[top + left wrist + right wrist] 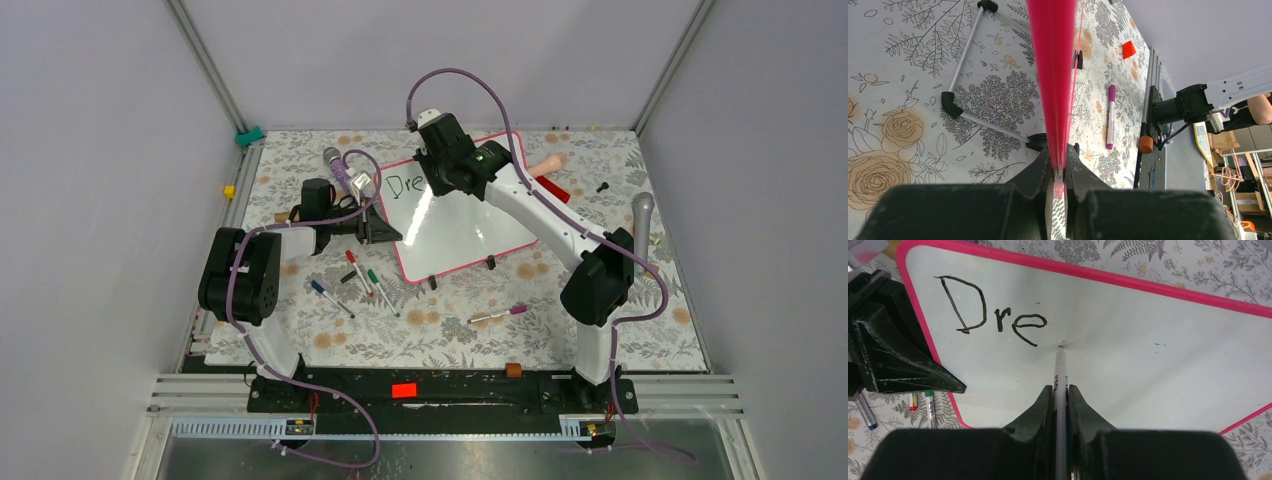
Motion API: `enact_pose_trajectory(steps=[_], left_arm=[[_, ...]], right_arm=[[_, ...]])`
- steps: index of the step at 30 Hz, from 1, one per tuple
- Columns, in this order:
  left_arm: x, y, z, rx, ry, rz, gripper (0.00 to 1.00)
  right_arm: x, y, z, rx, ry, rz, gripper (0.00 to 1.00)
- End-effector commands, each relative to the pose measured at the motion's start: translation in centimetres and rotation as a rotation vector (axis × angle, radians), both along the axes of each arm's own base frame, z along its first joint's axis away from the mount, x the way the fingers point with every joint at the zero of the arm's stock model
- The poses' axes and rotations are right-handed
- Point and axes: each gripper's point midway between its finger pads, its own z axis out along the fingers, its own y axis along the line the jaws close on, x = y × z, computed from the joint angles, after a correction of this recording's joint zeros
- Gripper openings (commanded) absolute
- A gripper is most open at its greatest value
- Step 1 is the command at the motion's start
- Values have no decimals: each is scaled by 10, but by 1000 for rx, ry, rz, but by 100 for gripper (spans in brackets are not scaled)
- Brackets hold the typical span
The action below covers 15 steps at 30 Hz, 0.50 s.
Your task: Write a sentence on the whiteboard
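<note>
Right wrist view had the right fingers (1040, 412) closed on a white-barrelled marker (1060, 377). Its barrel ran straight out ahead between them, tip touching the whiteboard (1158, 350). So far the sentence (993, 317) read only "Dre" in black, ahead and to the left of those fingers. The "e" ended just left of the marker tip. White board face filled most of the space ahead and right of the fingers, with the pink frame edging it far ahead and at lower right. Off to the left the left fingers (898, 360) showed as a black wedge on the board's left frame edge.

Left wrist view: left fingers were shut tight on the pink frame, which ran straight away from the fingertips as a blurred pink bar. Left of them pale rods with black joints lay on the floral counter (893, 125). To the right was a purple marker (1110, 117), and further ahead-right a red block (1128, 49).

Top external view: whiteboard lay mid-counter, turned at an angle. Left fingers were at its left edge, and right fingers over its upper-left part by the lettering. The clamped edge was lifted off the counter.
</note>
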Motion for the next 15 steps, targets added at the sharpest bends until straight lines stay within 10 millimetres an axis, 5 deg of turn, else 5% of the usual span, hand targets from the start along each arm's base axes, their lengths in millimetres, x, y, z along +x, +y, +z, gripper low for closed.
enact_pose_trajectory(steps=[1, 15], left_arm=[[17, 8, -25, 93, 9, 96, 0], [17, 7, -26, 93, 9, 96, 0]], right_arm=[[1, -11, 3, -33, -13, -16, 0], [18, -11, 21, -10, -86, -88, 0]])
